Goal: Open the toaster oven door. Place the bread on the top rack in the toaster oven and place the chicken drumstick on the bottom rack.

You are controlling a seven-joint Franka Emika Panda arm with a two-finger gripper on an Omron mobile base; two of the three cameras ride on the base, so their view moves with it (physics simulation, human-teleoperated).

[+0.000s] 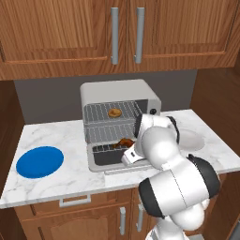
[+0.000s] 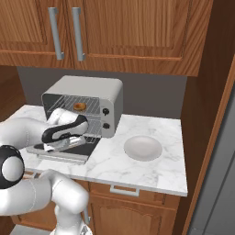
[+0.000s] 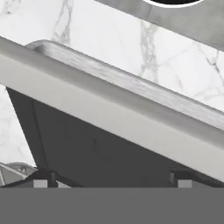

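toaster oven at the far side of the marble surface, toaster oven door folded down flat toward the near edge. bread lies on the top rack; chicken drumstick lies on the bottom rack, at its near right part. fingers spread open and empty, poised just above the lowered door. blue plate at left, white plate at right

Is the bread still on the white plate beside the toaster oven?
No: in the left base view the bread lies on the top rack inside the toaster oven, and the white plate is bare.
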